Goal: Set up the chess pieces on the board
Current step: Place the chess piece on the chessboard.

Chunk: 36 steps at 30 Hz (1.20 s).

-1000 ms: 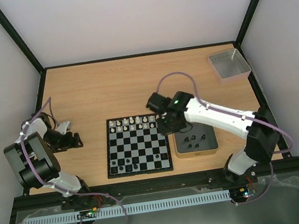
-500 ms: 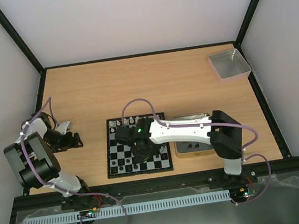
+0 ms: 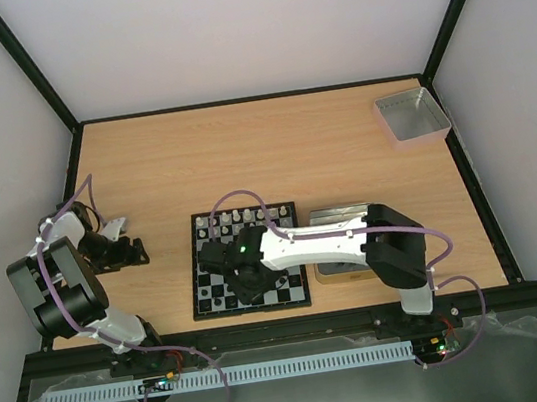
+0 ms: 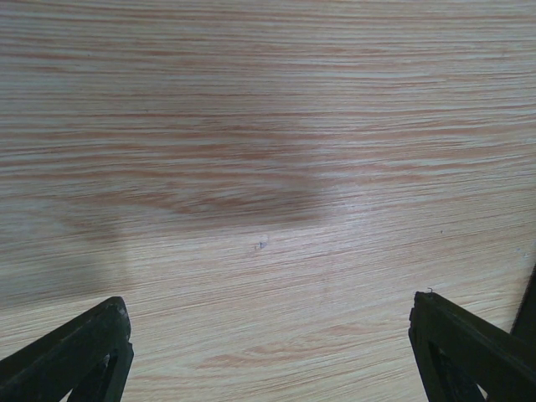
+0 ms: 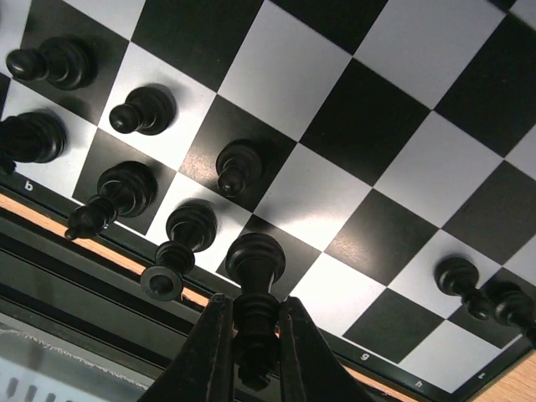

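The board (image 3: pixel 278 228) lies at the table's middle front, with white chess pieces (image 3: pixel 238 217) along its far rows. My right gripper (image 3: pixel 244 277) hangs over the board's near rows. In the right wrist view it (image 5: pixel 254 339) is shut on a black piece (image 5: pixel 255 272), held base-down just above a dark square by the board's near border. Several black pieces (image 5: pixel 144 109) stand to its left, and two more (image 5: pixel 459 276) stand at the right. My left gripper (image 3: pixel 130 250) rests at the table's left, open (image 4: pixel 268 331) over bare wood with nothing between its fingers.
A shallow tin (image 3: pixel 336 272) sits right of the board, mostly hidden under my right arm. A grey square tray (image 3: pixel 412 116) stands at the far right corner. Black frame posts and white walls bound the table.
My right arm has swung left from over the tin to the board's near rows and has come down a little. The left arm has not moved.
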Tool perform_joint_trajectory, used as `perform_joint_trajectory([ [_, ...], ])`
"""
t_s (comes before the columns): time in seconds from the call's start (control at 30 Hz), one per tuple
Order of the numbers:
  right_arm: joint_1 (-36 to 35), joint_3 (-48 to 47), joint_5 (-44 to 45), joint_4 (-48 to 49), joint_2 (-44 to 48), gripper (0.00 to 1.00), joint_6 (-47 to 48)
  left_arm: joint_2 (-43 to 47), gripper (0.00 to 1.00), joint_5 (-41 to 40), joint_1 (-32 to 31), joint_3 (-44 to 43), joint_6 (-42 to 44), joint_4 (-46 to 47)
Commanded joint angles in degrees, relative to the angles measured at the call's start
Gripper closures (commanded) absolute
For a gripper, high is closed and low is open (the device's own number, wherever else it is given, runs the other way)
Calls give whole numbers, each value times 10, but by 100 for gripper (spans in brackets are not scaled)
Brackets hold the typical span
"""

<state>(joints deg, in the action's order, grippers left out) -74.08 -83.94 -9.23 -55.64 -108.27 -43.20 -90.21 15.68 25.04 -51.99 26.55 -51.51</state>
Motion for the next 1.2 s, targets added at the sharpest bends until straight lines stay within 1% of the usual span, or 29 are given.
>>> perform_joint_trajectory([
  [0.0,-6,14,0,9,-10,92,-11,1,10,6,-2,6,3,-9],
  [0.27,-6,24,8,11,-16,92,-18,2,9,5,-3,7,2,-9],
  [0.53,-6,23,-5,8,-22,92,-12,-1,9,5,-3,6,2,-9],
  [0.67,-7,22,-10,5,-23,93,-11,-1,9,5,-3,7,2,-9],
  [0.8,-6,24,-15,4,-24,95,-13,-2,9,5,-2,7,2,-9],
  [1.17,-6,26,-18,-5,-29,95,-14,-5,8,5,-4,6,3,-9],
])
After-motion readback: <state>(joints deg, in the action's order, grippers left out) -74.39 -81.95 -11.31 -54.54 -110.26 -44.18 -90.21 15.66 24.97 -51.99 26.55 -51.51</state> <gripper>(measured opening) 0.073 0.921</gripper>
